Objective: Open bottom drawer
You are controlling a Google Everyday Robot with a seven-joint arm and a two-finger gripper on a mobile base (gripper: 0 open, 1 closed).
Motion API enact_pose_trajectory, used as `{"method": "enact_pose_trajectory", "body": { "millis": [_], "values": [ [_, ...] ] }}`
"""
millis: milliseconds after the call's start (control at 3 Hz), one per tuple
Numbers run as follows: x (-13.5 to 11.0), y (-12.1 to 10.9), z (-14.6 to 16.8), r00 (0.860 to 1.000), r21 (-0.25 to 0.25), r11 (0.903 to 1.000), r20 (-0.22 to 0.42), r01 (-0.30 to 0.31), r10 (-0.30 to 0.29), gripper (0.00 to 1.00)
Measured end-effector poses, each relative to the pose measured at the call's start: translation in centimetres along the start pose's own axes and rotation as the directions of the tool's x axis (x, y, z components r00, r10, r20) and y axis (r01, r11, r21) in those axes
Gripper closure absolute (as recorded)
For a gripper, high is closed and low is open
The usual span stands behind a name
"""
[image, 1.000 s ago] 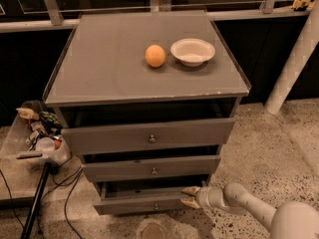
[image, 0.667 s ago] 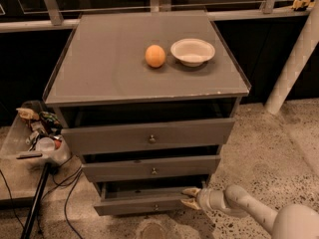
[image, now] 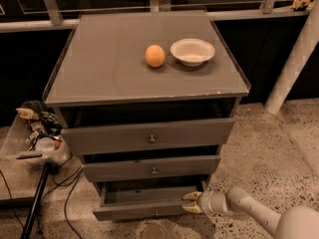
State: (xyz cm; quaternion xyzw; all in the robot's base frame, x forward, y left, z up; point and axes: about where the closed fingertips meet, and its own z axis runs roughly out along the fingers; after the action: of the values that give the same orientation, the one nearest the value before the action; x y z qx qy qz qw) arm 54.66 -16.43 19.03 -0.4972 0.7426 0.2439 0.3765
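Observation:
The grey cabinet has three drawers. The bottom drawer (image: 144, 210) has the slimmest front and a tiny knob (image: 157, 213). It stands pulled out a little, with its dark inside showing. My gripper (image: 192, 202) is at the right end of this drawer's front panel, with one yellowish finger (image: 192, 196) behind the panel's top edge and the other in front of it. It grips the panel. My white arm (image: 249, 213) reaches in from the lower right.
An orange (image: 155, 56) and a white bowl (image: 192, 51) sit on the cabinet top (image: 109, 68). The two upper drawers stand slightly ajar. A clear bin of clutter (image: 35, 133), a stand and cables are at the left. A white pillar (image: 294, 63) is at the right.
The bottom drawer has slid a little further out toward the camera, and my gripper has moved with it. Nothing else has moved.

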Motion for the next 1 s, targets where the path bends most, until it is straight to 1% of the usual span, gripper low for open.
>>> {"method": "enact_pose_trajectory", "body": {
  "millis": [333, 667, 1000],
  "values": [
    [0.0, 2.2, -2.8, 0.999, 0.039, 0.9988, 0.02, 0.028, -0.029, 1.0],
    [1.9, 8.9, -6.9, 0.998, 0.071, 0.9972, 0.057, -0.025, 0.021, 1.0],
    [3.6, 11.6, -9.0, 0.995, 0.095, 0.9922, 0.071, -0.081, 0.075, 0.82]
  ]
}}
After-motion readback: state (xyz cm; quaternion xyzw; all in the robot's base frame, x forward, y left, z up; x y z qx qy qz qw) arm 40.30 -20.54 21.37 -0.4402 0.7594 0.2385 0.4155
